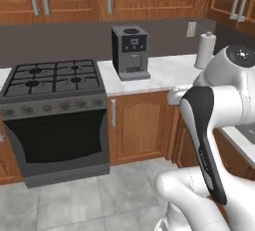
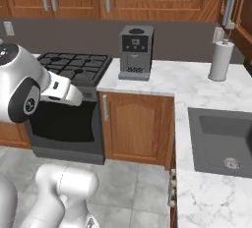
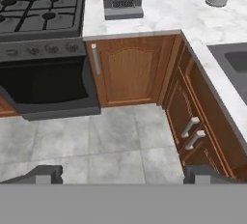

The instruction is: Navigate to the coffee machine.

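The coffee machine (image 1: 130, 52) stands ahead on the counter (image 1: 172, 70) across open floor, so some driving remains, the empty pincer (image 3: 120, 174) spread wide.

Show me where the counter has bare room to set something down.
Free marble lies between the coffee machine and the paper towel roll, and in front of both toward the sink. It is tight left of the machine, where the stove begins.

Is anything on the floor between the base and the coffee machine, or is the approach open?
Nothing visible blocks it. Bare floor tiles run to the cabinet under the coffee machine; the stove sits left.
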